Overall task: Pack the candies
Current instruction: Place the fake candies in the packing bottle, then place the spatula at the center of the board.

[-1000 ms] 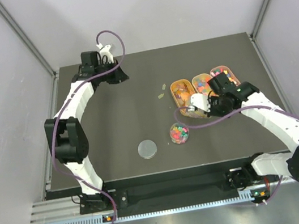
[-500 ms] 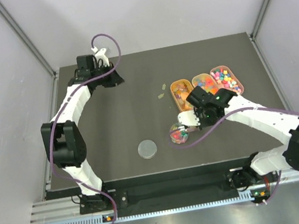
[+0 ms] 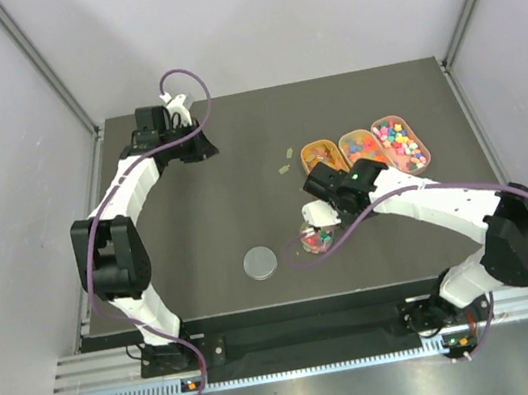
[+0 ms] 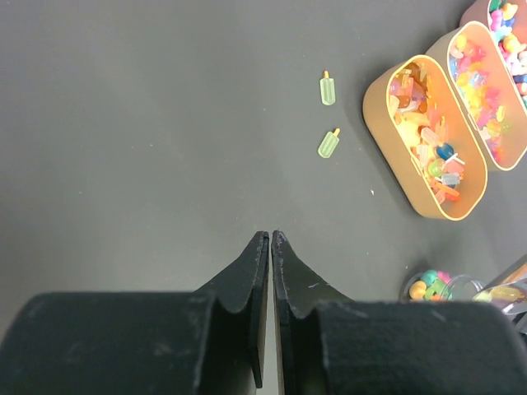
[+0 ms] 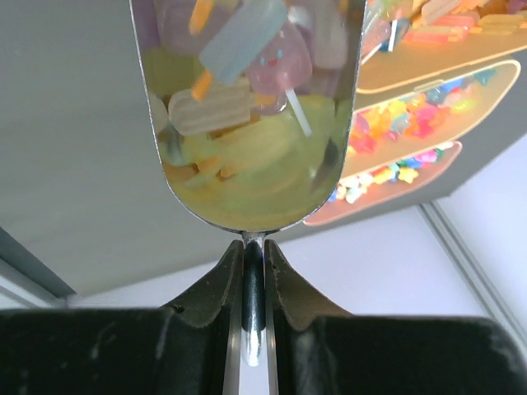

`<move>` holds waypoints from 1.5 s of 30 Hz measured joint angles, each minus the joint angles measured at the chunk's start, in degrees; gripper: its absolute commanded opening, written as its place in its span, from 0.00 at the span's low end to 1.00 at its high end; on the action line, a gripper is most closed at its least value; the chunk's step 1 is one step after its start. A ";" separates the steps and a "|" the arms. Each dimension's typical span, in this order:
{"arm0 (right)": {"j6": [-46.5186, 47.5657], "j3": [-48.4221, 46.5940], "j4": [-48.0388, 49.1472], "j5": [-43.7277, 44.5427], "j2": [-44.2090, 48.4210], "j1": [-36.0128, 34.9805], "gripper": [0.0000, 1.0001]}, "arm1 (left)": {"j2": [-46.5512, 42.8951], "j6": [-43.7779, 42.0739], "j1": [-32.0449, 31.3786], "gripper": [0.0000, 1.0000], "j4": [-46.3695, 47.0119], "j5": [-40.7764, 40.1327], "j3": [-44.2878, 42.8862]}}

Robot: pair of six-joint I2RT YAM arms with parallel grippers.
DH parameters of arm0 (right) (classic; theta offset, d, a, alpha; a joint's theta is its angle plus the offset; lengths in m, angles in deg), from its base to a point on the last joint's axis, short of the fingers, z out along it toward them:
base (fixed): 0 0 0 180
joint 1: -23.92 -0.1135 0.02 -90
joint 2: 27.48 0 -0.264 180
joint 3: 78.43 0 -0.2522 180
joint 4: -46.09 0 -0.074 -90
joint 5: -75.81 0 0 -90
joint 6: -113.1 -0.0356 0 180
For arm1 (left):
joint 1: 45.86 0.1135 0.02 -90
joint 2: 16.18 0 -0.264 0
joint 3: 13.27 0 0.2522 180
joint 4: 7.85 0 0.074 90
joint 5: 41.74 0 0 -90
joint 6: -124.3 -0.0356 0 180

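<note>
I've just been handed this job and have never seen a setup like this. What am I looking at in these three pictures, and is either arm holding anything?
These are two robot arms bolted at the near edge of a dark table. The overhead picture looks down from behind them. The other two come from a camera on each wrist, looking along that arm's own fingers.

The left gripper is shut on nothing, off at the far left of the table. The right gripper pinches the handle of a metal scoop loaded with candies, close by a small clear dish that is partly filled. Its lid lies to the left of it. Three orange trays hold more candy, and two green pieces lie loose beside them.
</note>
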 measured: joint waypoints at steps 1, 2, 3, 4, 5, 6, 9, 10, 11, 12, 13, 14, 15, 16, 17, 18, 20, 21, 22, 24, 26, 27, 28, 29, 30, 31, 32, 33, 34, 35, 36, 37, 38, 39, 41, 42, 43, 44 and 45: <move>-0.07 -0.15 -0.42 0.72 -0.13 -0.50 0.00 | -0.04 0.11 0.00 0.10 0.35 0.02 0.33; -0.09 -0.24 -0.87 1.64 -0.20 -1.09 0.00 | -0.07 0.28 0.04 0.10 0.57 0.02 0.59; -0.07 -0.24 -1.38 2.54 -0.20 -1.70 0.00 | -0.07 0.55 0.07 0.09 0.81 0.07 0.85; -0.07 -0.24 -1.86 3.21 -0.20 -2.25 0.00 | -0.07 0.72 0.11 0.09 1.05 0.13 1.05; -0.07 -0.22 -2.27 3.87 -0.20 -2.75 0.00 | -0.07 0.98 0.17 0.09 1.31 0.22 1.31; -0.09 -0.24 -2.64 4.52 -0.22 -3.21 0.00 | -0.07 1.18 0.24 0.09 1.60 0.31 1.51; -0.37 -0.24 -3.96 6.45 -0.39 -4.31 0.00 | -0.07 1.77 0.50 0.09 2.29 0.74 1.75; -0.63 -0.24 -4.33 6.91 -0.57 -4.46 0.00 | -0.07 2.03 0.59 0.09 2.62 1.03 1.75; -0.98 -0.31 -4.90 7.63 -0.98 -4.57 0.00 | -0.07 2.27 0.68 0.09 2.93 1.16 1.77; -1.38 -0.37 -5.46 8.35 -1.51 -4.61 0.00 | -0.07 2.62 0.72 0.09 3.30 1.40 1.84; -1.75 -0.63 -6.12 8.85 -2.03 -4.63 0.00 | -0.07 2.84 0.76 0.09 3.56 1.55 1.86; -2.21 -1.01 -6.75 9.53 -2.69 -4.68 0.00 | -0.07 3.08 0.81 0.09 3.82 1.68 1.95; -2.56 -1.46 -7.32 10.19 -3.37 -4.74 0.00 | -0.07 3.37 0.81 0.09 4.15 1.92 2.05; -2.91 -1.86 -7.87 10.84 -3.80 -4.90 0.00 | -0.07 3.61 0.81 0.09 4.33 2.10 2.14; -3.26 -2.23 -8.39 11.39 -4.13 -5.01 0.00 | -0.07 4.02 0.81 0.09 4.68 2.36 2.32; -3.52 -2.58 -9.01 11.87 -4.39 -5.05 0.00 | -0.07 4.28 0.81 0.09 4.85 2.67 2.45; -4.02 -3.34 -10.23 12.79 -4.74 -5.16 0.00 | -0.07 4.57 0.81 0.09 5.46 3.06 2.73; -4.28 -3.78 -10.67 13.05 -4.87 -5.20 0.00 | -0.07 4.74 0.81 0.09 5.79 3.23 2.95; -4.48 -4.35 -11.32 13.33 -5.03 -5.25 0.00 | -0.07 4.87 0.81 0.09 6.32 3.45 3.26; -5.01 -4.90 -11.74 13.97 -5.11 -5.27 0.00 | -0.07 5.27 0.83 0.08 6.71 3.78 3.69; -5.81 -5.03 -12.09 14.16 -5.11 -5.27 0.00 | -0.07 5.64 0.87 0.08 6.84 4.17 3.91; -6.16 -5.03 -12.26 14.14 -5.11 -5.20 0.00 | -0.07 5.68 0.87 0.08 6.86 4.31 3.91; -6.88 -5.03 -12.48 13.92 -5.09 -4.81 0.00 | -0.07 5.68 0.87 0.08 6.86 4.44 3.91; -7.58 -4.98 -12.59 13.40 -4.98 -4.37 0.00 | -0.07 5.64 0.87 0.08 6.84 4.50 3.91; -8.33 -4.59 -12.33 12.57 -4.50 -3.52 0.00 | -0.07 5.57 0.87 0.08 6.84 4.50 3.91; -9.18 -3.72 -11.98 11.39 -3.45 -2.23 0.00 | -0.07 5.35 0.87 0.08 6.75 4.48 3.91; -9.86 -2.54 -11.61 10.14 -2.27 -0.28 0.00 | -0.07 5.09 0.87 0.08 6.64 4.46 3.91; -10.54 -0.72 -11.02 8.44 -0.24 2.78 0.00 | -0.17 4.57 0.87 0.08 6.51 4.39 3.91; -11.10 1.29 -10.62 7.08 1.92 6.62 0.00 | -0.31 4.13 0.87 0.08 6.34 4.24 3.91; -11.32 3.65 -9.92 5.75 4.28 10.75 0.00 | -0.55 3.85 0.87 0.08 6.25 4.11 3.91; -11.30 6.47 -8.63 4.35 6.91 15.28 0.00 | -0.83 3.52 0.87 0.08 6.25 3.91 3.91; -10.86 9.40 -7.78 2.93 9.51 19.47 0.00 | -1.20 3.28 0.87 0.08 6.23 3.72 3.91; -10.05 12.74 -6.25 1.88 12.35 23.61 0.00 | -1.55 3.19 0.87 0.11 6.21 3.45 3.91; -9.55 15.47 -5.16 1.29 14.67 26.36 0.00 | -1.90 3.13 0.87 0.13 6.21 3.10 3.85; -7.52 21.49 -3.41 -0.68 19.63 31.34 0.00 | -2.32 3.23 0.87 0.21 6.19 2.49 3.74; -6.93 23.47 -2.45 -1.60 21.05 32.46 0.00 | -2.45 3.43 0.87 0.23 6.16 1.92 3.63; -6.14 25.46 -1.31 -2.56 22.27 33.44 0.00 | -2.45 3.65 0.87 0.25 6.14 1.27 3.54; -5.49 27.63 0.68 -3.96 23.04 34.16 0.00 | -2.45 3.93 0.87 0.31 6.05 0.57 3.50; -5.27 28.24 1.49 -4.42 23.04 34.86 0.00 | -2.45 4.13 0.87 0.32 5.75 -0.11 3.43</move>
